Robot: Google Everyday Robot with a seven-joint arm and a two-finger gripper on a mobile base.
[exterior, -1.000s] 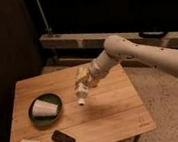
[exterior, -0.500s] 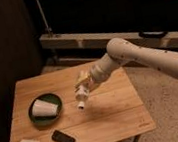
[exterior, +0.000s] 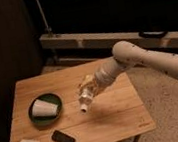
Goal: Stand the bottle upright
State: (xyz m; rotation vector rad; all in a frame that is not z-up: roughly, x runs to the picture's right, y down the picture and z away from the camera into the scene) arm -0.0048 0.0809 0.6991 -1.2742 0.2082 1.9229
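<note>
Camera view: gripper (exterior: 90,91) and bottle (exterior: 84,103) sit a touch lower than a second ago; nothing else has shifted. Jaws clenched on the bottle, mid wooden table (exterior: 115,119). Long axis tilted, white cap down-left. Green plate (exterior: 40,123) with paper cup (exterior: 44,108) and phone (exterior: 63,139) lie left. Dim room, dark shelving behind.

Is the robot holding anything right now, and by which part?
Yes: the gripper, above the middle of the table, holds the bottle by its base end; the white-capped end juts free, tilted down toward the table.
</note>
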